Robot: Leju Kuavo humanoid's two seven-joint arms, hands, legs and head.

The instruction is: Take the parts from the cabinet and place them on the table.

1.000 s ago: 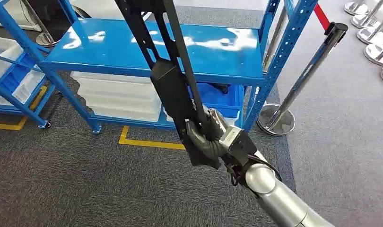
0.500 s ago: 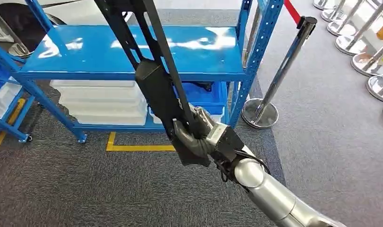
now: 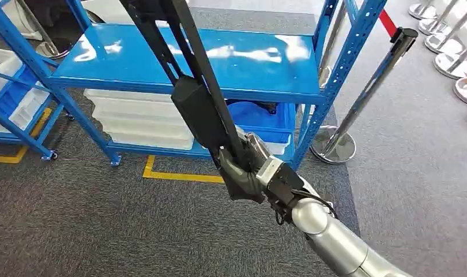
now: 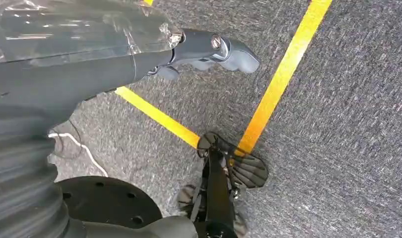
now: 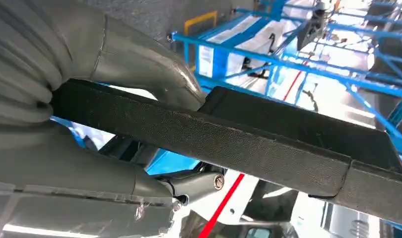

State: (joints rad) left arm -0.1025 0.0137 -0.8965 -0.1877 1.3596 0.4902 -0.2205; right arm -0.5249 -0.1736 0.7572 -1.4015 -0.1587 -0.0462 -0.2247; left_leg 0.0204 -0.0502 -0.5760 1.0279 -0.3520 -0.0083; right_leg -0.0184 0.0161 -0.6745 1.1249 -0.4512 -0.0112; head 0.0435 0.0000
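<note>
right hand [image 3: 243, 167]: fingers wrapped round lower end of long black part [image 3: 196, 107], holding it.
left hand [image 4: 209, 49]: hangs over carpet, fingers loosely apart, holds nothing.
part: slants up across front of blue rack [image 3: 191, 60], top end out of frame.
risk 1: long lever, low grip; part may twist or slip in hand.
risk 2: while turning twd table, upper end may clip rack post [image 3: 341, 69] or stanchion [image 3: 369, 86] right of rack.

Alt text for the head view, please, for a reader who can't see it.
The robot's right hand grips a long black part, held up in front of a blue shelving rack. White bins sit on the rack's lower level above grey carpet with yellow floor tape.
</note>
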